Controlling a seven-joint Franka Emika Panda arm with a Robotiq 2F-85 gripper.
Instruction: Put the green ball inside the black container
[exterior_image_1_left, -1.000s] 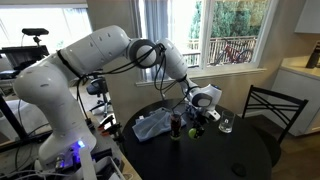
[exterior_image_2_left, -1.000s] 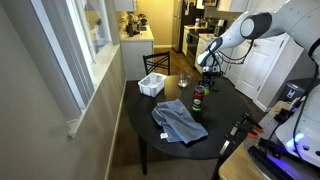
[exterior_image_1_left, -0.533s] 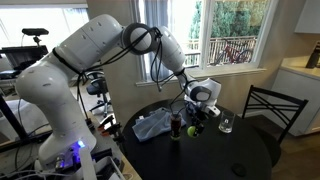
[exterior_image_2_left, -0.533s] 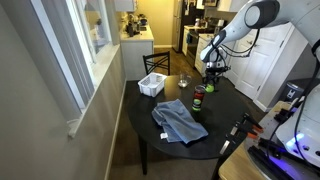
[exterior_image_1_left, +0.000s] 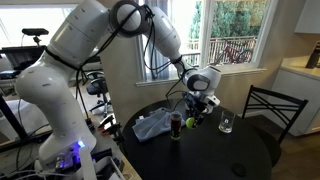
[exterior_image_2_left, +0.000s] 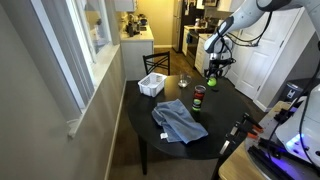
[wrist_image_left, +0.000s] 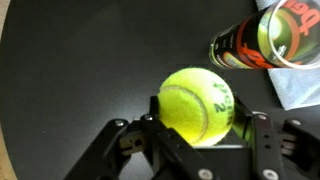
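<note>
The green ball (wrist_image_left: 196, 105), yellow-green and felted with a dark printed mark, is gripped on both sides by the gripper (wrist_image_left: 197, 116) and held clear above the black table (wrist_image_left: 80, 60). The black container (exterior_image_2_left: 199, 100), a dark cylinder with a reddish tint, is stood upright on that table, lower than the ball and just to one side of it.
</note>
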